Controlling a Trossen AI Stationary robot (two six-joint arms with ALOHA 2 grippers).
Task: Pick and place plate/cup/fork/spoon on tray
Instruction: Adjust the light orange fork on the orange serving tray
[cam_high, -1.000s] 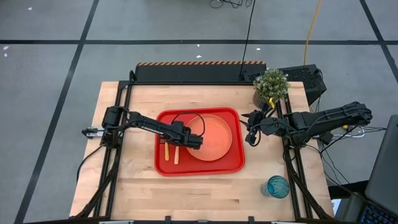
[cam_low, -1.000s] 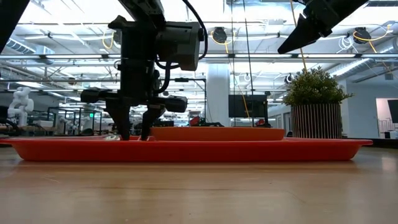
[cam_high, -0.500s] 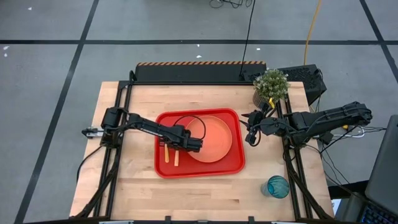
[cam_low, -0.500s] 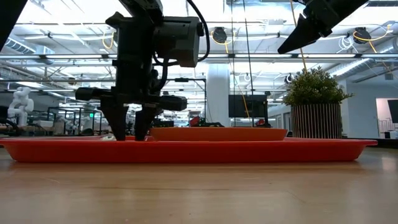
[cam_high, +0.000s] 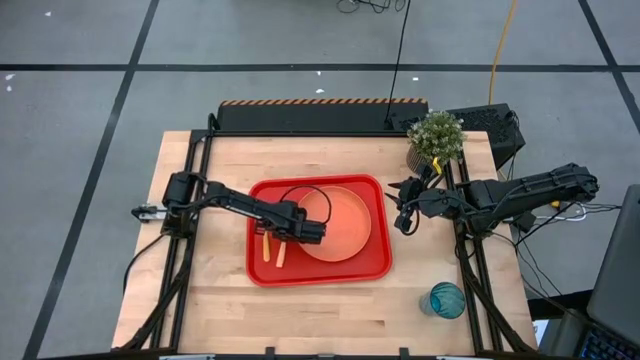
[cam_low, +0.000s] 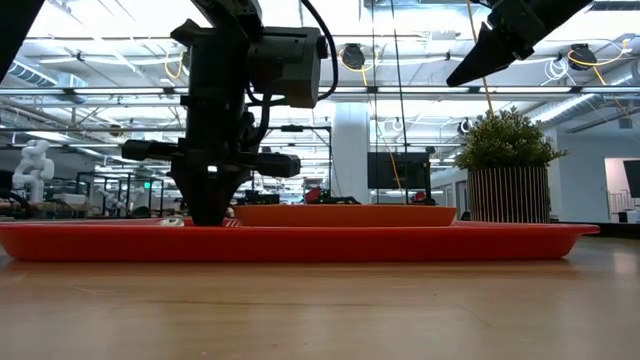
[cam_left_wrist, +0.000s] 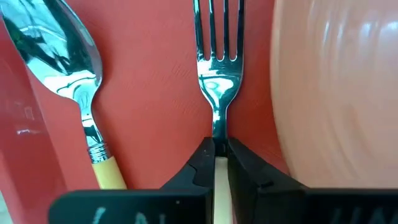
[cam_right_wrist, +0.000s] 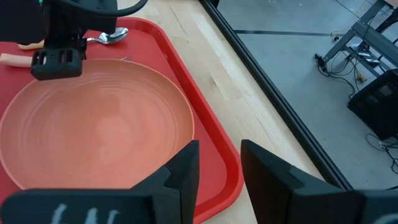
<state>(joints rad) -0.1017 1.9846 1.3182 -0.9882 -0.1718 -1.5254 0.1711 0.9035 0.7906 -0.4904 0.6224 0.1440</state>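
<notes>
Closing since earlier, left hand (cam_left_wrist: 215, 163) is pinching the fork (cam_left_wrist: 217, 74) at the plate's (cam_high: 338, 222) nine o'clock; probably risking plate-nudging.

The tray (cam_high: 318, 272) lies at the table's (cam_high: 220, 300) centre. On it, the plate (cam_high: 345, 222) fills the 3 o'clock half; the fork (cam_left_wrist: 217, 68) and spoon (cam_left_wrist: 65, 56) lie side by side toward 9 o'clock. The cup (cam_high: 447, 299) stands off-tray at 4 o'clock, the potted plant (cam_high: 435, 137) at 1 o'clock.
</notes>
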